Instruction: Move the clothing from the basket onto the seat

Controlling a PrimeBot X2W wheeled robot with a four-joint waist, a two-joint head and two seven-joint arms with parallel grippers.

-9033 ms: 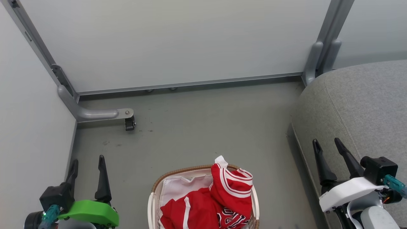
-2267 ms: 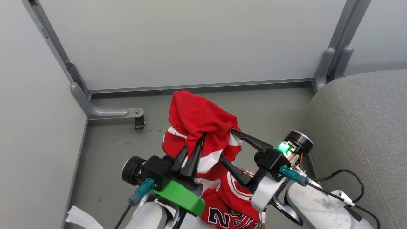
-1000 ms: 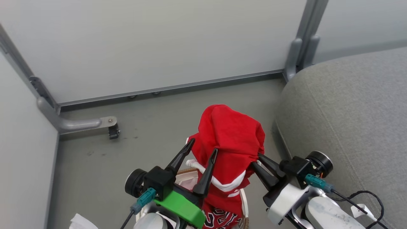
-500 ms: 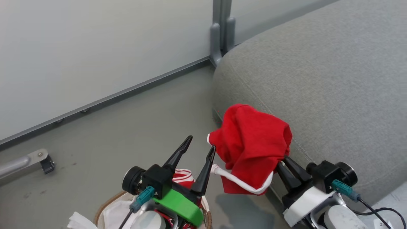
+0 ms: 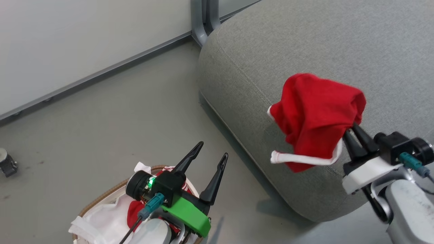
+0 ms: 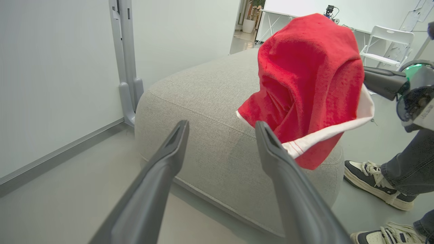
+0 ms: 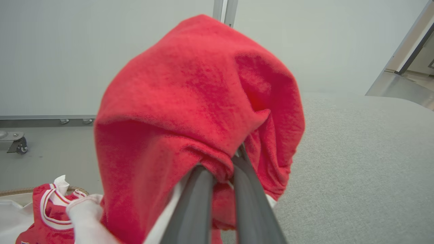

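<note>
Right gripper [image 5: 349,130]: its jaws are pressed together on a fold of the plain red garment [image 5: 315,108] and carry it in the air above the seat [image 5: 305,40], near the seat's front edge.
Plain red garment: it hangs bunched from the right gripper, with its white trim at the bottom. It is over the seat's rounded edge, but I cannot tell whether the lowest hem touches the fabric.
Left gripper [image 5: 213,149]: its jaws are spread wide with nothing between them. It hovers over the basket [image 5: 101,198], off the seat's side and well apart from the garment.
Basket: it stands on the grey floor [image 5: 101,118] near the seat but not touching it.
Striped red garment [image 5: 134,211]: it lies in the basket on the white liner [image 5: 101,220], off the seat.
Seat: a large grey cushion with a stitched seam; its top is bare around the hanging garment.
Person: sneakers [image 6: 369,184] and dark trouser legs stand just beside the seat, in the left wrist view.
</note>
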